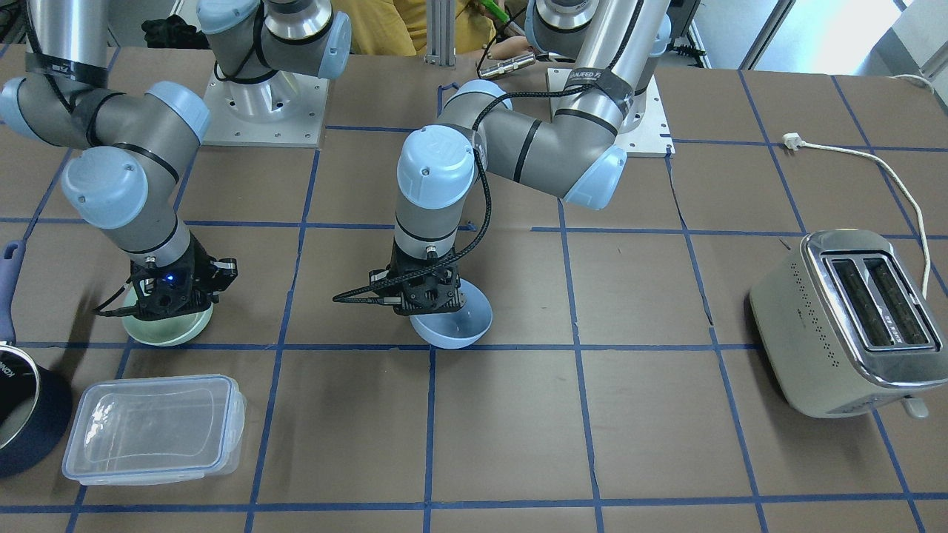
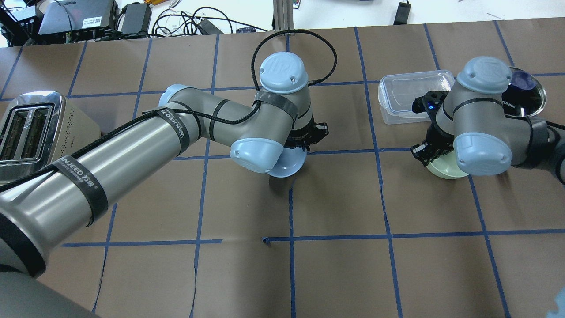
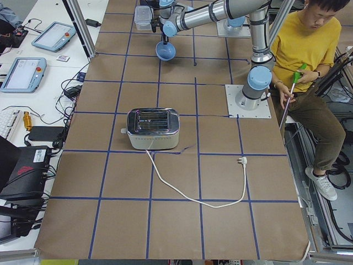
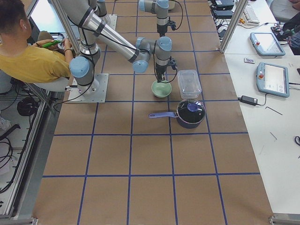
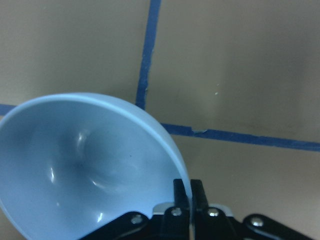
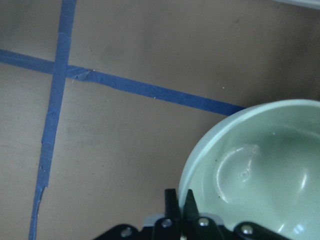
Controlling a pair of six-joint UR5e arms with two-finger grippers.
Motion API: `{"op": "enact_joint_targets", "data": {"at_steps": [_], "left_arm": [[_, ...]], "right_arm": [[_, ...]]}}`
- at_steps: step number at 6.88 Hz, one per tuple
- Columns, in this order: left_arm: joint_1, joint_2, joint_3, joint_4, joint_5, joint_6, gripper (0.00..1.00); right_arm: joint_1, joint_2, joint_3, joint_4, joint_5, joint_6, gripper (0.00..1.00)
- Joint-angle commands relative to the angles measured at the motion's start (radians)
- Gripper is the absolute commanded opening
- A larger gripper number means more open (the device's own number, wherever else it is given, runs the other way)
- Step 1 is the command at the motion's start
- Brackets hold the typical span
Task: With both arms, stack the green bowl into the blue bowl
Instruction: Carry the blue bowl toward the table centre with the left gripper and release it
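My left gripper (image 1: 435, 309) is shut on the rim of the blue bowl (image 1: 463, 326) near the table's middle. The bowl hangs tilted, and the left wrist view shows the fingertips (image 5: 196, 194) pinching its wall (image 5: 75, 160). My right gripper (image 1: 176, 309) is shut on the rim of the green bowl (image 1: 174, 329), about one grid square to the side of the blue one. The right wrist view shows that pinch on the green bowl (image 6: 260, 165). In the overhead view the blue bowl (image 2: 289, 164) and the green bowl (image 2: 443, 170) are apart.
A clear rectangular container (image 1: 152, 426) and a navy saucepan (image 1: 26, 414) lie just beyond the green bowl. A silver toaster (image 1: 844, 322) with a loose white cord (image 1: 852, 152) stands on the robot's far left. A person (image 3: 309, 49) sits beside the robot base.
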Motion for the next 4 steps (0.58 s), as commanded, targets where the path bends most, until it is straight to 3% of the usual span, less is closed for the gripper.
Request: {"op": "enact_joint_targets", "data": {"at_steps": [1, 2, 3, 4], "left_arm": [[-0.004, -0.022, 0.012, 0.001, 0.0, -0.001, 0.0], [-0.002, -0.022, 0.012, 0.004, 0.002, -0.004, 0.46], [-0.002, -0.016, 0.015, 0.012, 0.0, 0.007, 0.6], [0.002, 0.013, 0.04, 0.01, -0.003, 0.019, 0.66]], "right_arm": [[0.0, -0.06, -0.111, 0.111, 0.003, 0.009, 0.0], [0.003, -0.057, -0.194, 0.198, 0.008, 0.043, 0.0], [0.007, -0.053, -0.257, 0.26, 0.012, 0.09, 0.0], [0.015, -0.051, -0.291, 0.297, 0.015, 0.106, 0.0]]}}
